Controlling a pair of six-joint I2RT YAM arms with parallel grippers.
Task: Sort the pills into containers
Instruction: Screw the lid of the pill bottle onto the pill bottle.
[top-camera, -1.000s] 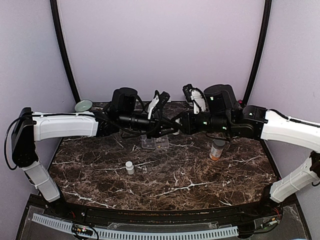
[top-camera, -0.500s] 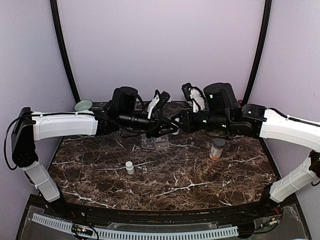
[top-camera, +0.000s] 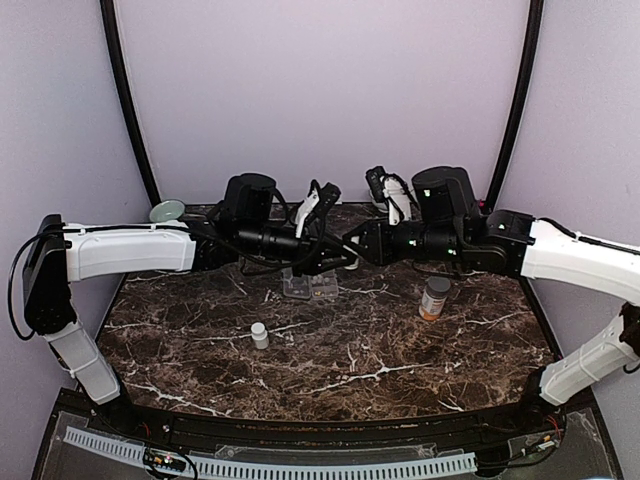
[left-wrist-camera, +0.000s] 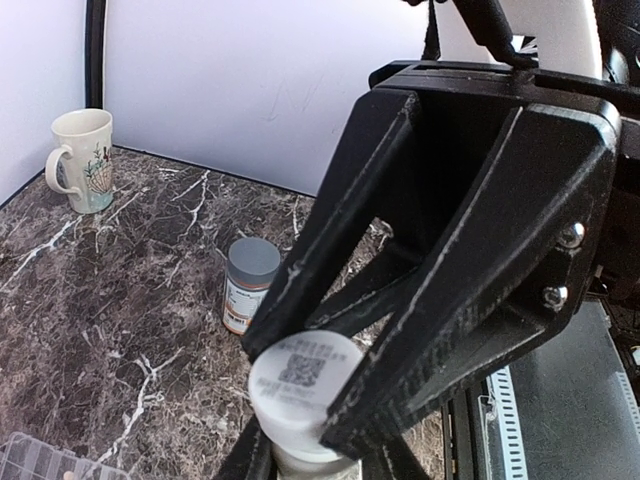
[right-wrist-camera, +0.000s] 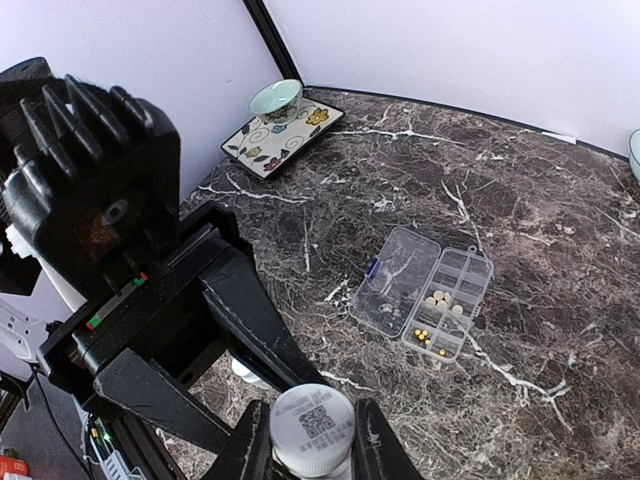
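Bottle (left-wrist-camera: 300, 385) — small, white, round-capped plastic — sits clamped by both left gripper (left-wrist-camera: 315, 462) and right gripper (right-wrist-camera: 312, 448).

The top view looks down from high behind the near edge, far enough to hold the whole table (top-camera: 400, 370). The wrist views sit close: the one behind the left gripper (left-wrist-camera: 318, 462) faces right, the one behind the right gripper (right-wrist-camera: 312, 442) faces left — and both share one bottle (left-wrist-camera: 300, 378).
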